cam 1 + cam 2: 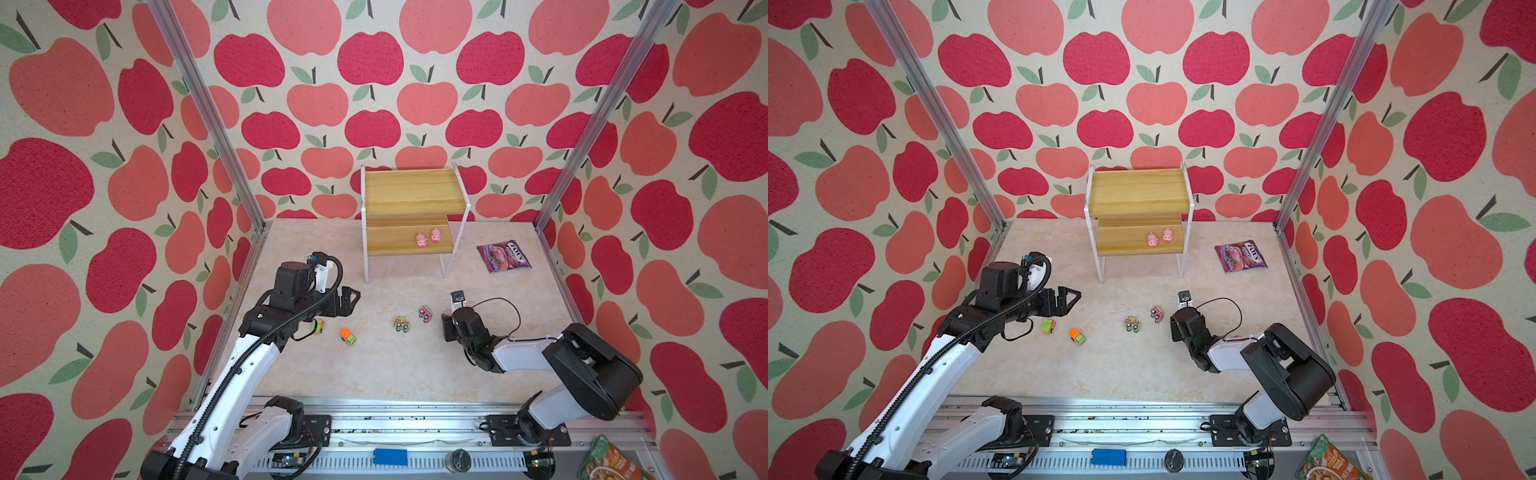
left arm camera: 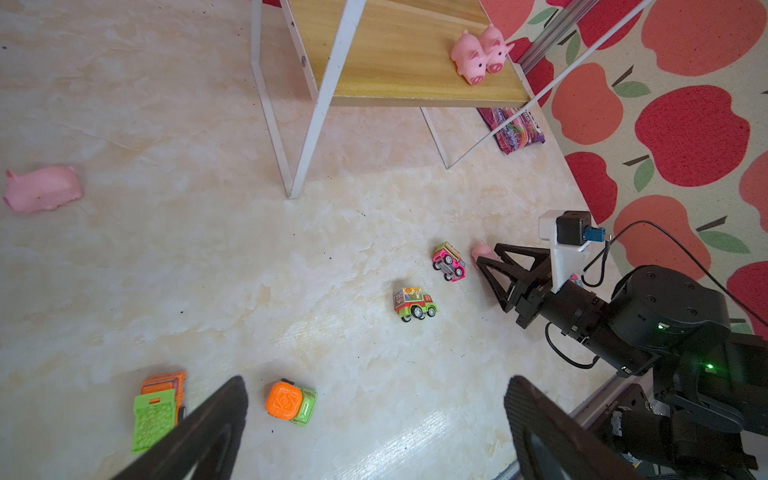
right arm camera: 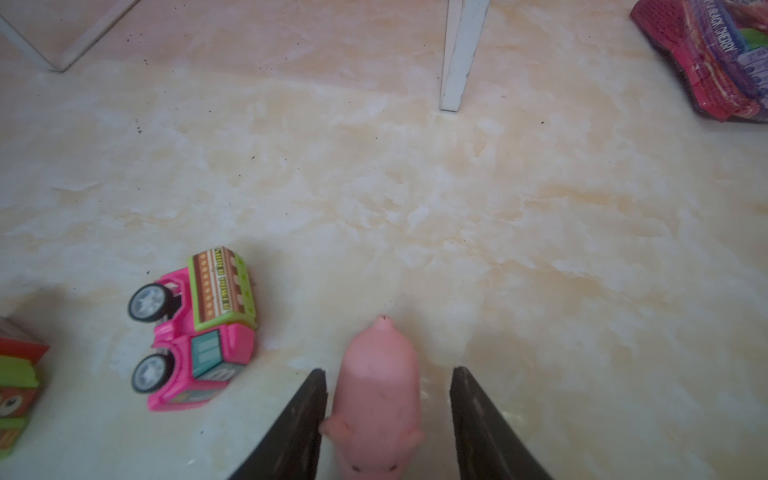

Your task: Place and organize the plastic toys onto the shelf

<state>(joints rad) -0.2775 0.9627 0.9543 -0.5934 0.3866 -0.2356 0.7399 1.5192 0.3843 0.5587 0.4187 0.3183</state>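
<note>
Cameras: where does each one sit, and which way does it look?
Both top views: high up front, looking down at shelf and table; left arm, right arm show.
Left wrist: on the left arm, facing the shelf; open left gripper shows.
Right wrist: on the right arm, low over the table; right gripper straddles a pink pig.
Shared: both wrist views show the pink car.

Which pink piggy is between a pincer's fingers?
The small pink plastic pig beside the pink toy car, inside the right pincer. Two others stand on the wooden shelf; another lies alone.

two pink pigs (image 1: pixel 422 240) sit on the shelf (image 1: pixel 390 243), lower tier.
</note>
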